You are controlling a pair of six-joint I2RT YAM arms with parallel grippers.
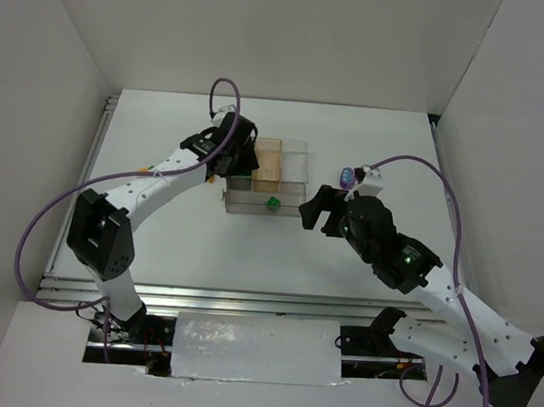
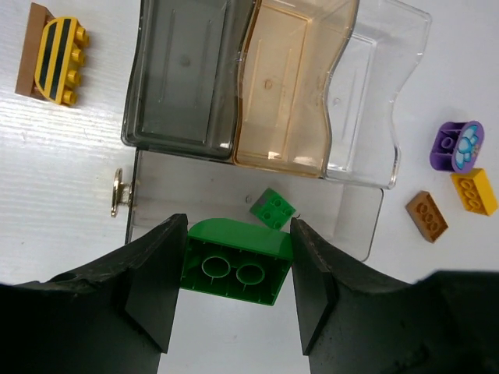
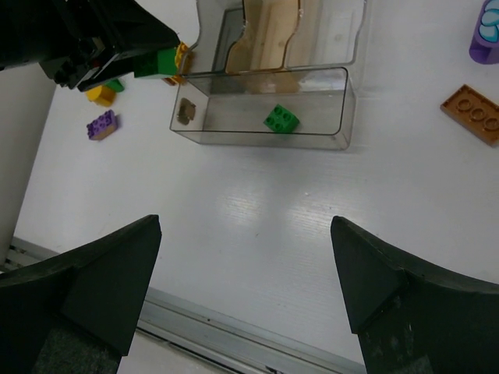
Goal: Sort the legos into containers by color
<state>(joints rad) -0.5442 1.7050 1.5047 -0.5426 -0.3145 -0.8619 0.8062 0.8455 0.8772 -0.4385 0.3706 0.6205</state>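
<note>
My left gripper [image 2: 238, 273] is shut on a green brick with a rounded top [image 2: 234, 269], held above the near end of the tray's grey compartment. A small green brick [image 2: 272, 209] lies in the long clear compartment, also in the top view [image 1: 273, 203] and the right wrist view [image 3: 281, 119]. The grey [image 2: 183, 78], tan [image 2: 288, 86] and clear [image 2: 374, 93] compartments hold no bricks. My right gripper [image 3: 245, 288] is open and empty, over bare table right of the tray [image 1: 253, 209].
A yellow striped brick on a brown one [image 2: 61, 51] lies left of the tray. A round purple piece [image 2: 456, 146], a yellow brick [image 2: 473, 191] and an orange-brown brick [image 2: 426, 216] lie to its right. A small purple brick [image 3: 102, 124] lies on the left.
</note>
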